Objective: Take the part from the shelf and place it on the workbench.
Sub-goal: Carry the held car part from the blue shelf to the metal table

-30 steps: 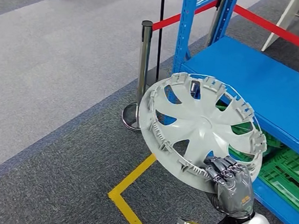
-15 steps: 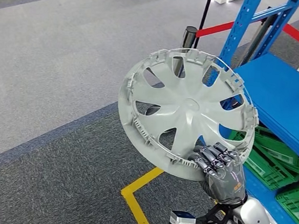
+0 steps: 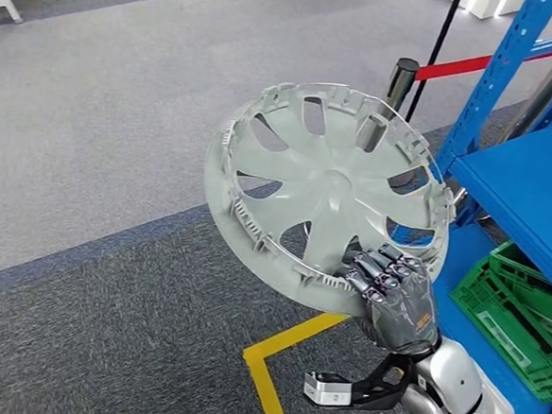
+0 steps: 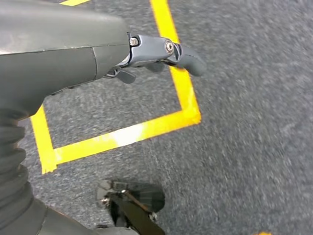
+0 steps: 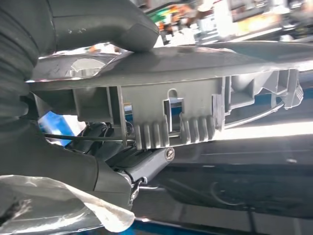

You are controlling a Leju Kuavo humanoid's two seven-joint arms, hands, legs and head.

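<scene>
A silver-grey wheel cover (image 3: 328,187) with spoke-shaped openings is held up in the air, its ribbed inner side facing me. My right hand (image 3: 394,301) grips its near rim, fingers curled over the edge. In the right wrist view the rim (image 5: 191,105) runs between the thumb (image 5: 107,22) and the darker fingers (image 5: 147,161). My left hand (image 4: 147,51) hangs over the carpet with nothing in it, its fingers loosely extended. The blue shelf (image 3: 532,187) stands to the right of the wheel cover.
Grey carpet with a yellow floor line (image 3: 288,345) lies below. A chrome stanchion (image 3: 400,78) with a red belt (image 3: 469,61) stands behind the cover. Green crates (image 3: 524,310) sit on the shelf's lower level. Yellow tape (image 4: 122,134) marks the floor under my left hand.
The whole scene has shifted: the shelf and stanchion have slid to the right as the camera turns left. The wheel cover stays in my right hand, now further from the shelf.
</scene>
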